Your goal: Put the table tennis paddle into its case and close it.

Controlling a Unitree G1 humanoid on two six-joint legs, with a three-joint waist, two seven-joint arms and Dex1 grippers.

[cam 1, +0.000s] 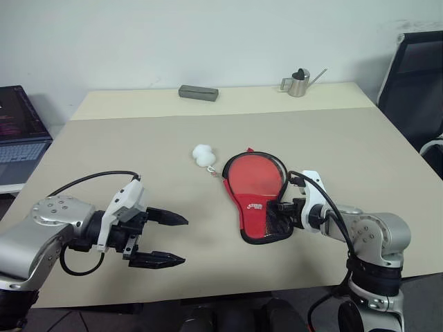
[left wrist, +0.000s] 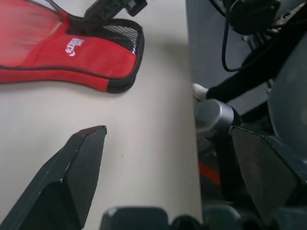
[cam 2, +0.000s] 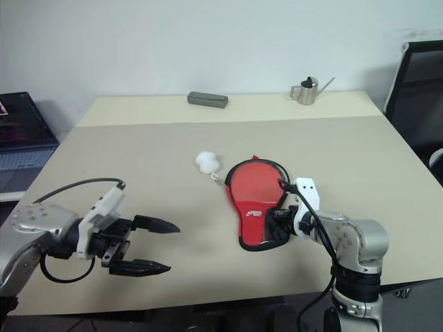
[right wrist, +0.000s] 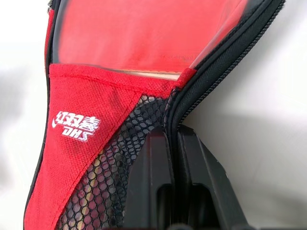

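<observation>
The red case [cam 1: 255,207] lies flat near the table's middle right, its round end unzipped. Through the case's clear window shows the paddle's [cam 1: 252,173] red rubber face, with its handle hidden under the case's narrow end. A sliver of the paddle's wood [right wrist: 158,73] peeks out above the logo flap. The white pom-pom [cam 1: 203,155] rests on the table beside the case's far left edge. My right gripper [cam 1: 278,207] is shut on the case's black zip edge [right wrist: 211,72] beside the mesh. My left gripper [cam 1: 183,241] hovers open over bare table, well to the left of the case [left wrist: 72,57].
A grey box [cam 1: 199,92] and a small metal watering can [cam 1: 299,83] stand along the far edge of the table [cam 1: 124,152]. A laptop [cam 1: 21,131] sits off to the left, and a black chair [cam 1: 419,83] to the right.
</observation>
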